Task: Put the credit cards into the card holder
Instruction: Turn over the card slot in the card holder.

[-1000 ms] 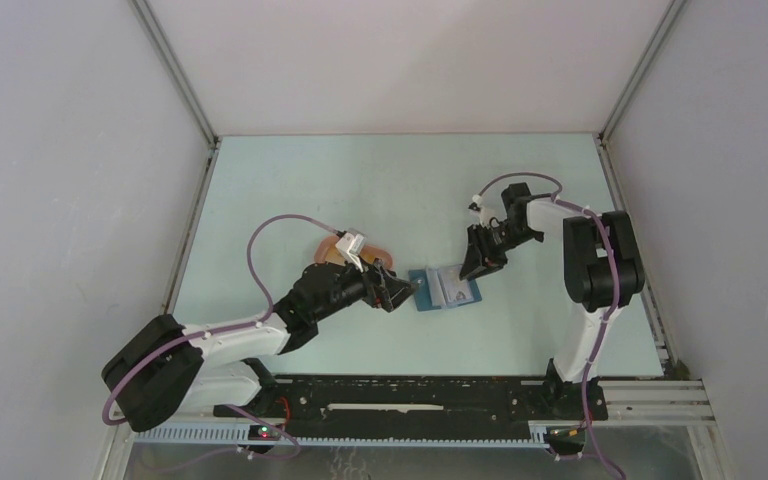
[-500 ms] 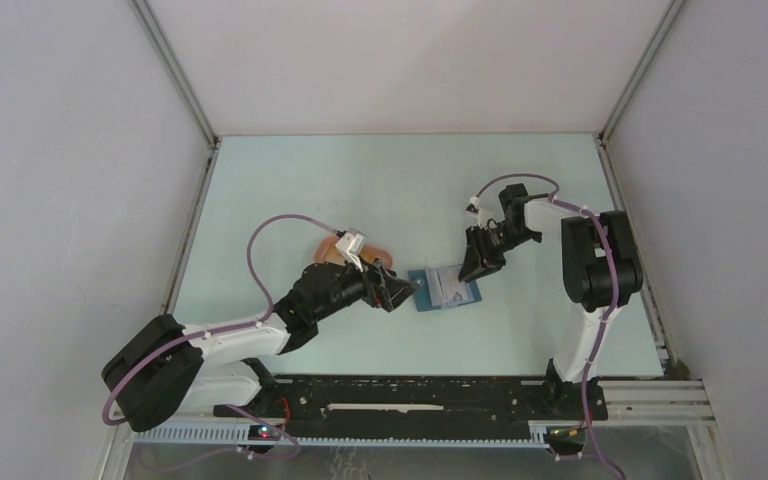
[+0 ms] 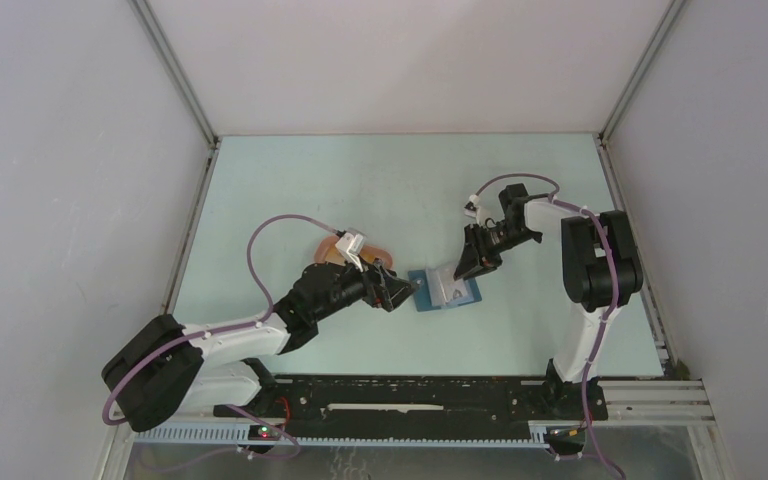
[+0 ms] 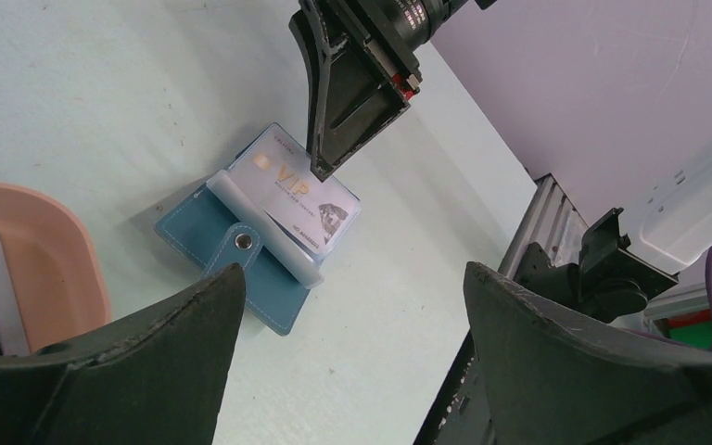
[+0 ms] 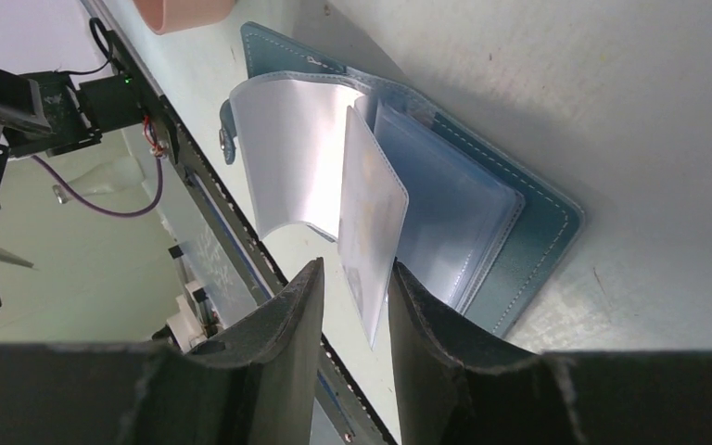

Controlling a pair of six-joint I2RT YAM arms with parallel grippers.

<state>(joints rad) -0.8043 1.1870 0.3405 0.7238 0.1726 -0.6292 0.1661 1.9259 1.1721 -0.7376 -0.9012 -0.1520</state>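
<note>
Right end effector (image 5: pixel 354 278) has its part-open fingers around a whitish card (image 5: pixel 371 218) at the open card holder (image 5: pixel 530 232); left end effector (image 4: pixel 352 278) gapes wide, empty.

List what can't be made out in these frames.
Pink tray contents: top view, the left arm covers most; left wrist view, the edge crops the numbered card inside.
Card holder slots: right wrist view, the whitish card between the right gripper's fingers and a curled sleeve hide them.
Print on whitish card: top view, too small.

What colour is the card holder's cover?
Blue, with pale edge stitching, on the small square folding card holder; clearest in the left wrist view.
</note>
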